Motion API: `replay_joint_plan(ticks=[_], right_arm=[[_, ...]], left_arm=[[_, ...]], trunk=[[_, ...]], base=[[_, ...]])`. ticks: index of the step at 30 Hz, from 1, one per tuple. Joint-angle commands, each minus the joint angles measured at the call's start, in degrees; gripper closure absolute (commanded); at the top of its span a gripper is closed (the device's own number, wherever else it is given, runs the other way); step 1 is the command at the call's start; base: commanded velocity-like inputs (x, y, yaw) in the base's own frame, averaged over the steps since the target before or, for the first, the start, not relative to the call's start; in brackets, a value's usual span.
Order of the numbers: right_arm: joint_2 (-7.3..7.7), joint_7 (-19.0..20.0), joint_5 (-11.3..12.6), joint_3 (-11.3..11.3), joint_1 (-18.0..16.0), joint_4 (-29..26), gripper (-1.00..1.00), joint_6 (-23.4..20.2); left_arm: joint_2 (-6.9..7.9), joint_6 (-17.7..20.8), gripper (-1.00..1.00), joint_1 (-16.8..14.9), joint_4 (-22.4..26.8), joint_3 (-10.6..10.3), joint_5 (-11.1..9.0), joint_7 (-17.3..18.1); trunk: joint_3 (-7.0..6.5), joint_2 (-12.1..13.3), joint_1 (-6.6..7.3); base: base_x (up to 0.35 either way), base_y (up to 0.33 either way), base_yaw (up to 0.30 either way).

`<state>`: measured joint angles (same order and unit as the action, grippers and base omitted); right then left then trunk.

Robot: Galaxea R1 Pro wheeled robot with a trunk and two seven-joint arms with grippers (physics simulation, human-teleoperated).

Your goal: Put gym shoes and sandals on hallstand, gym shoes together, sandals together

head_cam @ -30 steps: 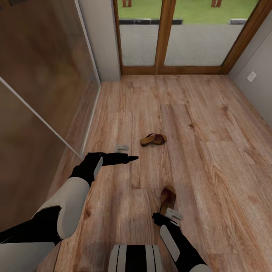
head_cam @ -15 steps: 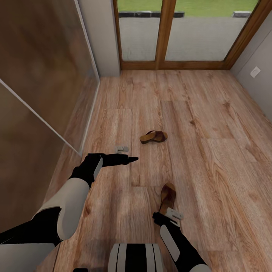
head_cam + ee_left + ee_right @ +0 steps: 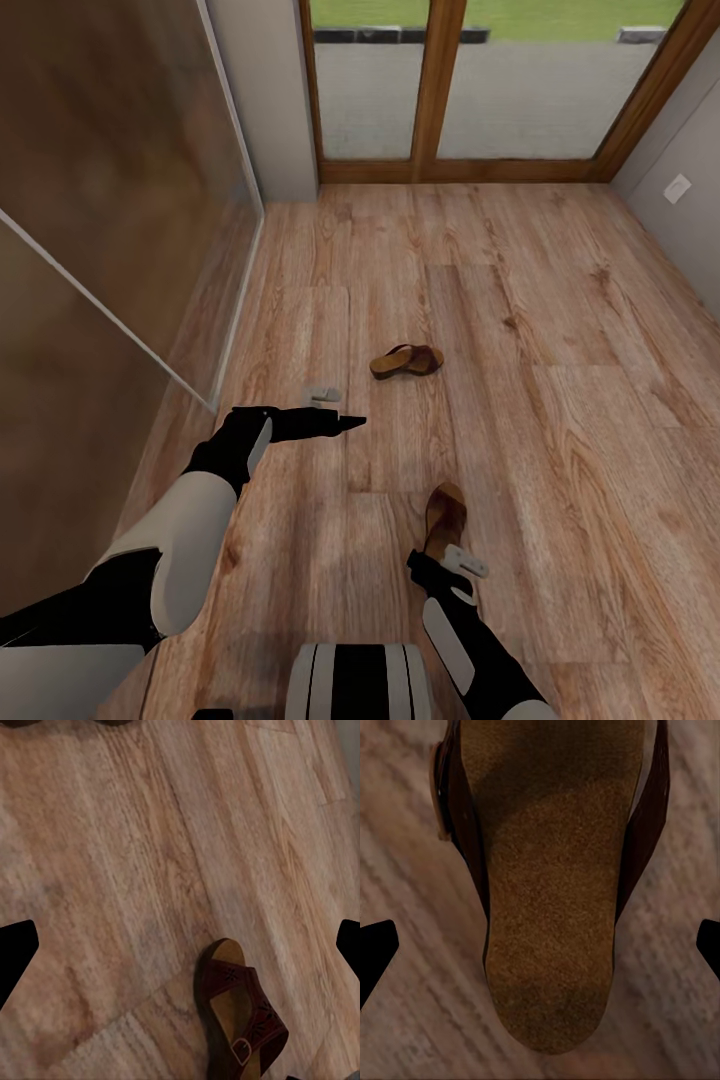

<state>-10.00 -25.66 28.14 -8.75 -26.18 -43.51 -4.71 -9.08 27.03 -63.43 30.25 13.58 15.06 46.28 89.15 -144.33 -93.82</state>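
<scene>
From your head camera, no brand or lettering can be read on anything here. Two sandals lie on the corridor floor (image 3: pixel 560 420): the far sandal (image 3: pixel 406 361) sits mid-floor, well short of the glass doors (image 3: pixel 500 80), and the near sandal (image 3: pixel 445 520) lies close in, right of centre, its heel end covered by your right pincer (image 3: pixel 455 575). That pincer is right above the heel, but from here you can't judge how wide it stands. Your left pincer (image 3: pixel 345 422) reaches out over bare planks, left of and nearer than the far sandal, holding nothing; its spread is hard to make out too.

On to your left wrist camera: dark fingertips (image 3: pixel 16 956) sit at opposite edges, spread wide and released, nothing between them but wood. A sandal (image 3: pixel 241 1009) with a reddish-brown patterned strap and buckle lies on the floor beyond, cut off by the edge of the picture.

Now your right wrist camera: the tan footbed of the near sandal (image 3: pixel 551 892) looms close, its far end cropped. Your fingertips (image 3: pixel 375 949) stand wide on either side, released and gripping nothing, apart from the sandal.
</scene>
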Motion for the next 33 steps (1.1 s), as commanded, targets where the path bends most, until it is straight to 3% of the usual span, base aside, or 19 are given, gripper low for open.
replay_joint_plan(ticks=[1, 4, 11, 24, 33], right_arm=[[0.00, -0.37, 0.11, -0.09, -0.01, -0.11, -1.00, -0.20], [0.00, -0.36, 0.09, -0.14, -0.01, -0.09, -1.00, 0.09], [0.00, -0.35, 0.08, -0.13, -0.01, -0.15, -1.00, 0.23], [0.00, -0.35, 0.11, -0.12, -0.01, -0.24, -1.00, 0.31], [0.00, -0.35, 0.15, -0.08, -0.01, -0.26, -1.00, 0.31]], left_arm=[[-0.08, 0.48, -1.00, -0.03, 0.08, 0.48, 0.41, 0.39], [-0.12, 0.48, -1.00, -0.03, 0.08, 0.48, 0.41, 0.39], [-0.13, 0.48, -1.00, -0.07, 0.08, 0.48, 0.39, 0.39], [-0.11, 0.48, -1.00, -0.03, 0.08, 0.48, 0.40, 0.39], [-0.15, 0.48, -1.00, -0.03, 0.08, 0.48, 0.36, 0.39]], trunk=[[0.04, -0.02, 0.01], [0.04, -0.02, 0.01], [1.69, -0.11, -0.17], [2.18, -0.11, -0.17], [4.41, -0.23, -0.40]], base=[[0.000, 0.000, 0.000], [0.000, 0.000, 0.000], [0.000, 0.000, 0.017], [0.000, 0.000, 0.058], [0.000, 0.000, 0.033]])
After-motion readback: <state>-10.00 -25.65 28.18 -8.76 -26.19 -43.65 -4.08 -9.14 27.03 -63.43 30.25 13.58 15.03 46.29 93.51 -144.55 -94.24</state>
